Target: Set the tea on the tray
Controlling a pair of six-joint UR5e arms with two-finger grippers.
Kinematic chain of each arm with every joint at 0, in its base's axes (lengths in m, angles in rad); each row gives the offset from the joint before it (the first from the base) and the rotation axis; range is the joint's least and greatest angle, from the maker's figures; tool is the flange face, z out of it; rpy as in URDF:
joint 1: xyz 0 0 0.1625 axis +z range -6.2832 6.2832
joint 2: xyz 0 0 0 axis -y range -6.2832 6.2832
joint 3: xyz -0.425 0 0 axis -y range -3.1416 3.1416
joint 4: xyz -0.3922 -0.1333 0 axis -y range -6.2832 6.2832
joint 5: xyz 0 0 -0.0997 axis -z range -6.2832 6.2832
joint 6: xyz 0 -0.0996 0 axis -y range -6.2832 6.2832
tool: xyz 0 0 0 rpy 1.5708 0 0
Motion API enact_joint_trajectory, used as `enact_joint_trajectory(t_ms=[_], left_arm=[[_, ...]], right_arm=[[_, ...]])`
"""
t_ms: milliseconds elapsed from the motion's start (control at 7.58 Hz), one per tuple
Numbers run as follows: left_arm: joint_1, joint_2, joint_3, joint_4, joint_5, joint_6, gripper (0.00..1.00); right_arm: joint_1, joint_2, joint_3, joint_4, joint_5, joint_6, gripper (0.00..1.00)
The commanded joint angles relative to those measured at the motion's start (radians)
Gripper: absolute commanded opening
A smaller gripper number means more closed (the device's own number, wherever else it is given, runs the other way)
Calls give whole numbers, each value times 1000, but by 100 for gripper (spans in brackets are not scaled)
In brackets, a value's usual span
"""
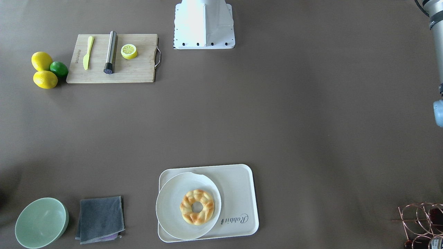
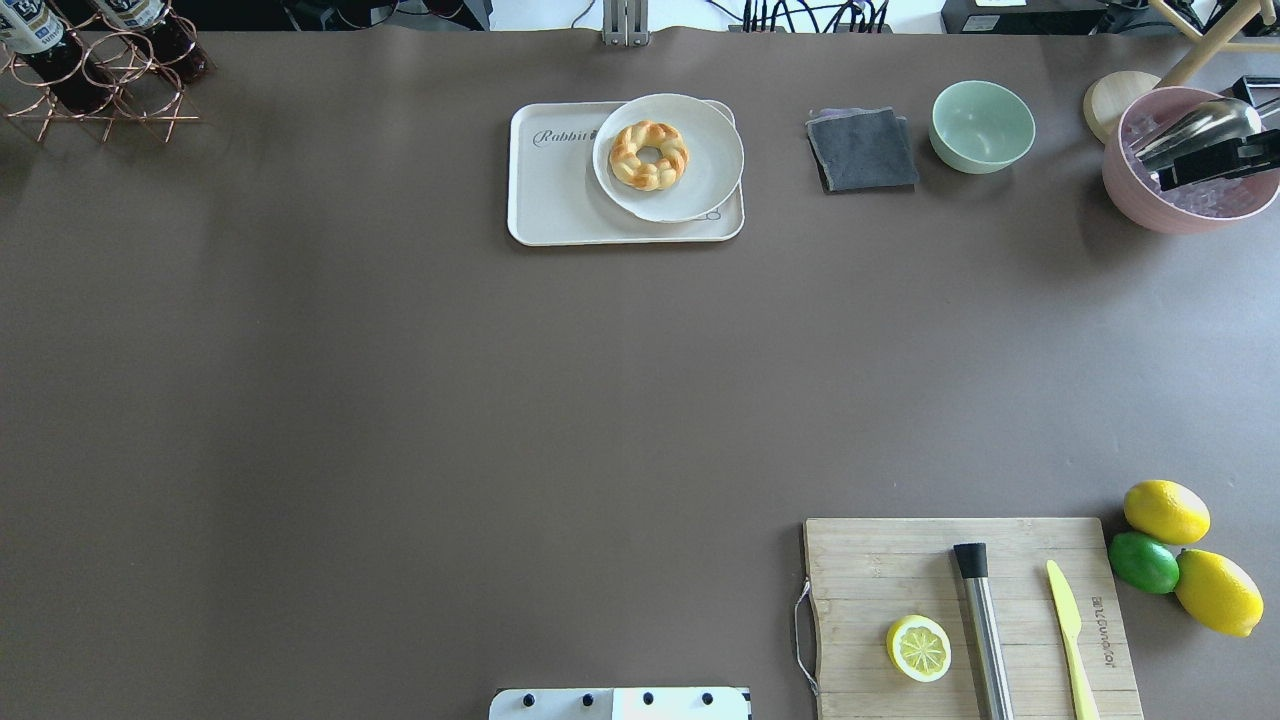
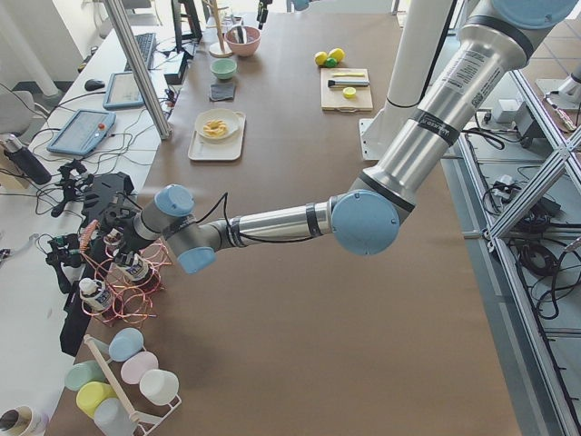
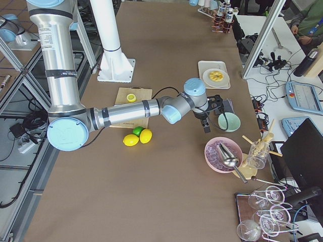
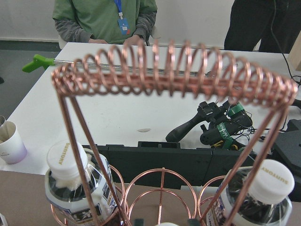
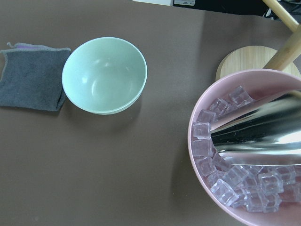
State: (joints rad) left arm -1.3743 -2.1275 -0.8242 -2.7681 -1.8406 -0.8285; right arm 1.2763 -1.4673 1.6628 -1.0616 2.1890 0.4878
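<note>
Several tea bottles with white caps stand in a copper wire rack [image 2: 100,90] at the table's far left corner; two show in the left wrist view [image 5: 70,183] [image 5: 263,193]. My left gripper [image 3: 114,250] is at the rack. In the left wrist view its dark fingertips [image 5: 138,221] stand apart at the bottom edge, on either side of a third white cap [image 5: 167,224], which it grips. The cream tray [image 1: 238,193] with "Rabbit" script holds a white plate [image 1: 173,207] with a braided doughnut [image 1: 197,206]. My right gripper [image 4: 206,123] hangs near the green bowl [image 6: 104,75]; it is open.
A pink bowl [image 6: 249,155] of ice cubes with a metal scoop and a grey cloth [image 2: 862,150] flank the green bowl. A cutting board [image 2: 965,615] carries a half lemon, a muddler and a yellow knife. Two lemons and a lime [image 2: 1143,562] lie beside it.
</note>
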Motion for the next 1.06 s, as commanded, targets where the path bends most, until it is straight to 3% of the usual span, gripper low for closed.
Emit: enact_joint_trajectory(t_ms=[0,264,528,792,924], left_arm=[[-86,24,-129,65,-49,9,0],[-133,76,-304,184,-96,11,0],[-189,139,-427,237,-283,11,0],[-154,294,-644,231,-298,8,0],[-67,346,-749,231,-289,0,0]], right_arm=[[0,-2,2,0,0,0,100],[0,-7,2,2,2,2,100],[0,-7,3,2,2,2,100],[-3,-4,9,2,2,2,100],[-9,1,11,3,2,2,100]])
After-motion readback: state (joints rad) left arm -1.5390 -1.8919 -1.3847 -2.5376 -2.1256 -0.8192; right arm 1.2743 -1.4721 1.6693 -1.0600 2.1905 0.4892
